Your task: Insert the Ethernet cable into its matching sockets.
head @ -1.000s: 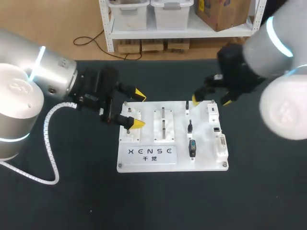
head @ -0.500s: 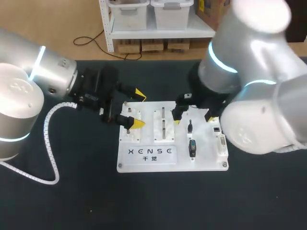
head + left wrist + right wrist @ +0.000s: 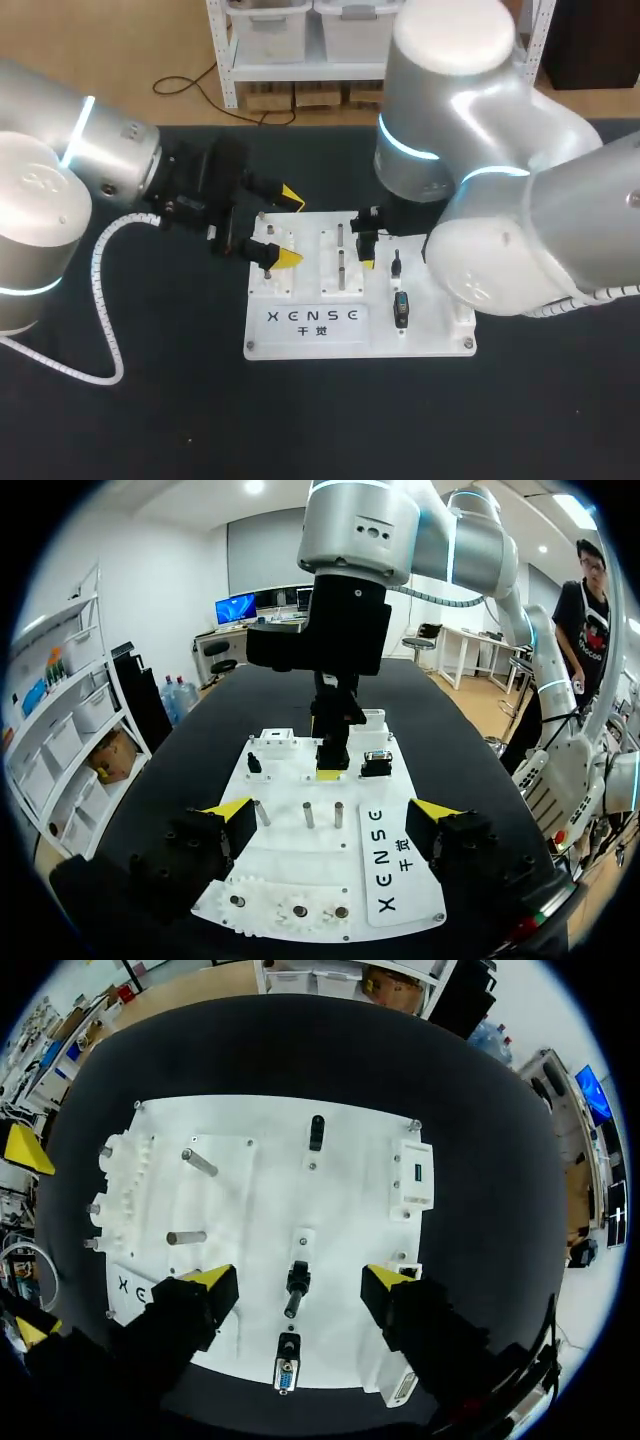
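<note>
On the white board [image 3: 285, 340], towards its right half, a short black plug [image 3: 296, 1288] sits directly between the spread fingers of the right gripper [image 3: 297, 1278]. The yellow wedge tips stand well clear on either side and touch nothing. Which of the small black pieces on the board is the Ethernet cable I cannot tell. This plug has a blocky body at the bottom and a thinner round stem at the top. It stands on end. Just nearer the board's front edge is a dark connector [image 3: 286, 1375] with a pale blue face. A white socket block [image 3: 416, 1185] lies off to the right. The board is a smooth matte rectangle on a black table [image 3: 150, 420]. The left gripper [image 3: 332, 810] hangs over the board's left end, jaws wide apart and holding nothing, with slim metal pegs [image 3: 308, 814] and small white toothed gears [image 3: 293, 911] below it.
</note>
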You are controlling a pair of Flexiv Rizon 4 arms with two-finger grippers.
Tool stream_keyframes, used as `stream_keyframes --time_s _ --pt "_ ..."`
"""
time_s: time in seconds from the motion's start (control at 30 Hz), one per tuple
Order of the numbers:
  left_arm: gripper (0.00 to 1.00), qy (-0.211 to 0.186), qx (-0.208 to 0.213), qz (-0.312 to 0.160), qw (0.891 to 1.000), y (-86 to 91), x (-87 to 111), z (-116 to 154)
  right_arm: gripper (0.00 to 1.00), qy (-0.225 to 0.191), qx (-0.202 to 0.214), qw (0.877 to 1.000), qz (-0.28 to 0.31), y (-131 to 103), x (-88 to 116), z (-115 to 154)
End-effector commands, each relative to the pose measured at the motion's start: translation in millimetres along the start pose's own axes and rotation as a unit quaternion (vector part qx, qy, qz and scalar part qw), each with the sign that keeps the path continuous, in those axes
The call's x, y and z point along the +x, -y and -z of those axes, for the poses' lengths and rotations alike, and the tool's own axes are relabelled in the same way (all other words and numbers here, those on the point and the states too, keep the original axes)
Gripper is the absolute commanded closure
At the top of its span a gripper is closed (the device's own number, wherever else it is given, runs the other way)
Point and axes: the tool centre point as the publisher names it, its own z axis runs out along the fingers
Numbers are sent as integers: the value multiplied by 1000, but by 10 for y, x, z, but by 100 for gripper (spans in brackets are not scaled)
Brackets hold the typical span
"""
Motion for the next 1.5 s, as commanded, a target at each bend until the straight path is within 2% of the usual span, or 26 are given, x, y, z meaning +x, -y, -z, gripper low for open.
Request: stream_keyframes --time_s 0.03,0.13,0.2,0.57,0.63,0.73,0.8,0.83,1.13,1.5 --pt "0 2 -1 -1 1000 7 10 1 34 -2 7 1000 -3 -15 -8 -55" --pt "0 2 -1 -1 1000 7 10 1 40 -3 8 1000 -4 -10 -8 -66" --pt "0 2 -1 -1 1000 7 10 1 51 -1 10 1000 -3 0 -20 -86" --pt "0 2 -1 -1 1000 7 10 1 58 -2 10 1000 -4 7 -38 -142" --pt "0 2 -1 -1 1000 7 10 1 67 -3 10 1000 -4 7 -37 -141" --pt "0 2 -1 -1 1000 7 10 1 73 -3 10 1000 -4 7 -35 -139" --pt "0 2 -1 -1 1000 7 10 1 94 -3 10 1000 -3 6 -35 -139" --pt "0 2 -1 -1 1000 7 10 1 100 -3 10 1000 -2 7 -35 -140" --pt "0 2 -1 -1 1000 7 10 1 100 -4 8 1000 0 9 -44 -111" --pt "0 2 -1 -1 1000 7 10 1 100 -7 -5 1000 -12 164 -99 111"
